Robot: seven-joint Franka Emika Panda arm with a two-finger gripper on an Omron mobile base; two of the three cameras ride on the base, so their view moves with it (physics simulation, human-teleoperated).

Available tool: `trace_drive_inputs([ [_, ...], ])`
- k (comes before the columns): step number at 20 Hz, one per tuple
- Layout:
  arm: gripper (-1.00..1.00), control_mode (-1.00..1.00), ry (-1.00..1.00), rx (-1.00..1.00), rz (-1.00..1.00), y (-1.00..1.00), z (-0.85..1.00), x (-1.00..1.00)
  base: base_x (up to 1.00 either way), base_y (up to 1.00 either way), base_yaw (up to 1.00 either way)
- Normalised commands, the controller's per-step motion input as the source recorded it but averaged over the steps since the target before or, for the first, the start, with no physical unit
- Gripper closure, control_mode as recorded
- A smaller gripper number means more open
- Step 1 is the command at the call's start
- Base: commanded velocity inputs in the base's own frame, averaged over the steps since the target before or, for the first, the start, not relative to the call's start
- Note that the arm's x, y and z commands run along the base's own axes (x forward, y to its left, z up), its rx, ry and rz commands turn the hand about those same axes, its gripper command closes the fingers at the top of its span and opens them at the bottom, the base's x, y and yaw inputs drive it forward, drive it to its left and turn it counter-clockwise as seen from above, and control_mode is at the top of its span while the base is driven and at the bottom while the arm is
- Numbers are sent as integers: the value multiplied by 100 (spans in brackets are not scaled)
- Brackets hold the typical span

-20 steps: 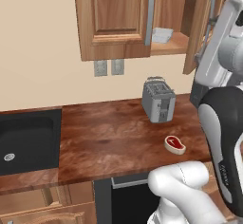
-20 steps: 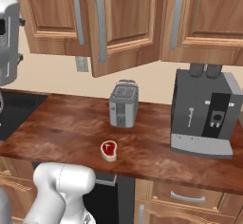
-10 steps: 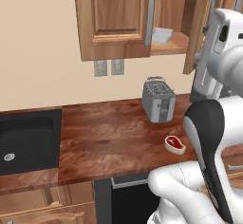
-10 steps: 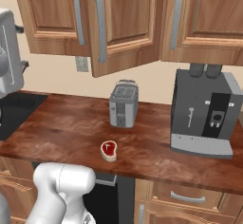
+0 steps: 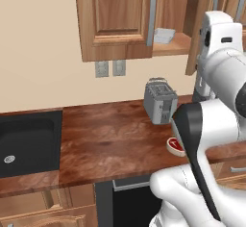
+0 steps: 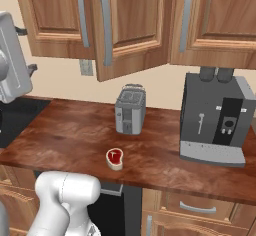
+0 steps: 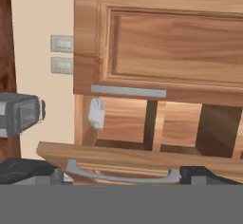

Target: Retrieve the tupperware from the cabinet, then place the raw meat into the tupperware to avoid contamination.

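Raw meat (image 5: 175, 145) half behind the arm; tupperware (image 5: 164, 35) partly behind the cabinet (image 5: 117, 21) door.

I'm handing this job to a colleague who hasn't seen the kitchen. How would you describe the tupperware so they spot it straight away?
Find the brown wooden wall cabinet above the counter; its right-hand door stands open. On its plain wooden shelf, above the silver toaster, sits the tupperware. It is a small, shallow, pale grey-white square container with low walls, the lone item on that shelf.
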Motion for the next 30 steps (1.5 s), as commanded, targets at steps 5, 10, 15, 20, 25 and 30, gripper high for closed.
trace_drive_inputs([
  [5,-100,-100,4,-12,-12,0,0,6,0,0,0],
  [10,-100,-100,5,-10,-11,0,0,4,0,0,0],
  [15,-100,-100,1,-5,-10,-1,0,0,0,0,0],
  [20,-100,-100,0,-4,-9,-5,0,10,0,0,0],
  [25,-100,-100,0,0,-9,-6,-5,21,0,0,0],
  [30,-100,-100,0,0,-9,-6,-8,30,0,0,0],
])
